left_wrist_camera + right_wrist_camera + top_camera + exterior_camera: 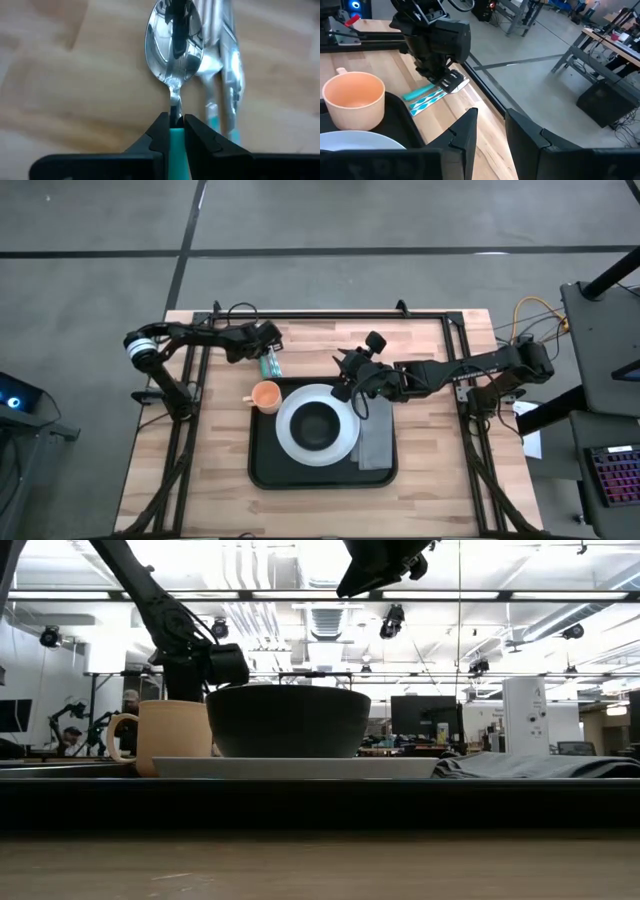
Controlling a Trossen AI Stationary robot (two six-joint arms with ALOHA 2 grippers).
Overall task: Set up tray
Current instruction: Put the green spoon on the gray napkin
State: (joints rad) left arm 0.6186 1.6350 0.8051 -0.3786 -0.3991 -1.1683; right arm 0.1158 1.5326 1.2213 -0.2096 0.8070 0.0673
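The left tool (173,131) is pinched on the spoon (173,50) beside the fork (225,75) on the desk (420,350); lifting onto the tray (262,465) seems next. The right tool (490,131) is spread above it.

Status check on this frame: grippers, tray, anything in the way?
Left gripper shut on spoon behind tray. Right gripper open, hovering above plate edge. Tray holds plate, bowl, cup, napkin. Nothing blocking.
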